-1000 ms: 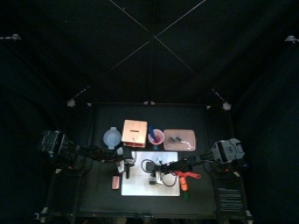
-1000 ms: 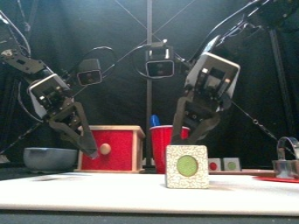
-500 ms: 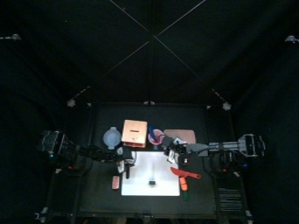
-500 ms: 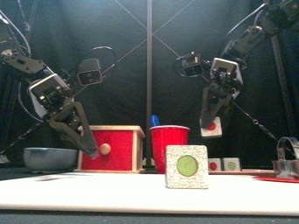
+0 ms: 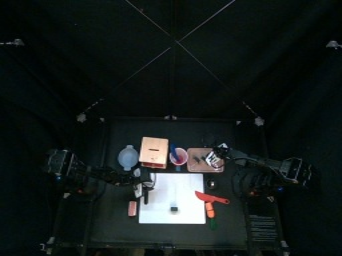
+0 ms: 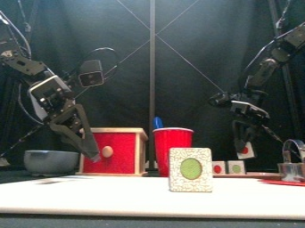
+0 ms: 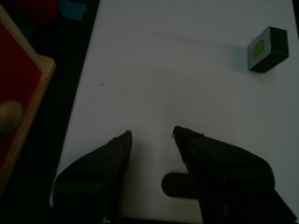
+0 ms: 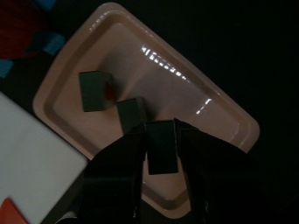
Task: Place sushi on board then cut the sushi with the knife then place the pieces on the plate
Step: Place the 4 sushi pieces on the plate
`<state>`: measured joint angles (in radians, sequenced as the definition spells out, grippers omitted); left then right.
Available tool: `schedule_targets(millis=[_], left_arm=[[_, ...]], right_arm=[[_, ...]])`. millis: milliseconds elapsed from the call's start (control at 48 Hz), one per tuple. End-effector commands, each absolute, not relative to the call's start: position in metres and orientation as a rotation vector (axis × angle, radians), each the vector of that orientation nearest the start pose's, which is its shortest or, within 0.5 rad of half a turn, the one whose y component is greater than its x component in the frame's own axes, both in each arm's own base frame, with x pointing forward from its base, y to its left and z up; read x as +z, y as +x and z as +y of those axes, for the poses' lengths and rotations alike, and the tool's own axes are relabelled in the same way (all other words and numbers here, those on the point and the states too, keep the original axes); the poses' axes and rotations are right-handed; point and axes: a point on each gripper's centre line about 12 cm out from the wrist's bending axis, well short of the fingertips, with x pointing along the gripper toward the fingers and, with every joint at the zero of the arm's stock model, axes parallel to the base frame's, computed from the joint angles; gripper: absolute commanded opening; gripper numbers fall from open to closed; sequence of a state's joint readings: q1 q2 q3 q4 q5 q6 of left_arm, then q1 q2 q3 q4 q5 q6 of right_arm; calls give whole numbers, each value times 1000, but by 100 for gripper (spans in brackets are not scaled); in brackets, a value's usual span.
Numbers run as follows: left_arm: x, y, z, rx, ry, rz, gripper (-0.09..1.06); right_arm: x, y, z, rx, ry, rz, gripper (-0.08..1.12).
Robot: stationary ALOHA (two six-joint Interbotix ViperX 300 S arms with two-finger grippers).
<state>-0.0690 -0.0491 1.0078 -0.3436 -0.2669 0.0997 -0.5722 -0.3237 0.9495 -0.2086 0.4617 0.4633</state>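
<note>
Top view: the white cutting board (image 5: 181, 190) lies lower centre, a lone sushi piece (image 5: 174, 209) on it. The right hand (image 5: 211, 155) is over the pink tray (image 5: 198, 165), just right of centre.

Front view: the left hand (image 6: 86, 150) hangs at left.

Left wrist view: its jaws stand apart over the board.

Right wrist view: jaws clamped on a held piece (image 8: 160, 149) above the tray, where two pieces (image 8: 93, 90) lie.

Over the pink tray (image 8: 193, 87), you see only one face of the sushi piece (image 8: 162, 153); the right gripper (image 8: 162, 129) clamping it hides its sides. Front view: the tray ends short of the picture's edge.
</note>
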Motion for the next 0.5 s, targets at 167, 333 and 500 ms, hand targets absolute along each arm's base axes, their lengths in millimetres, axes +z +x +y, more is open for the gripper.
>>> schedule_targets(millis=[167, 333, 500], left_arm=[[113, 312, -9, 105, -172, 675, 81], [113, 312, -9, 105, -172, 674, 81], [113, 312, -9, 105, -173, 674, 81]], right_arm=[[141, 203, -152, -755, 506, 942, 61], [134, 197, -153, -764, 521, 911, 61], [132, 198, -152, -759, 534, 883, 70]])
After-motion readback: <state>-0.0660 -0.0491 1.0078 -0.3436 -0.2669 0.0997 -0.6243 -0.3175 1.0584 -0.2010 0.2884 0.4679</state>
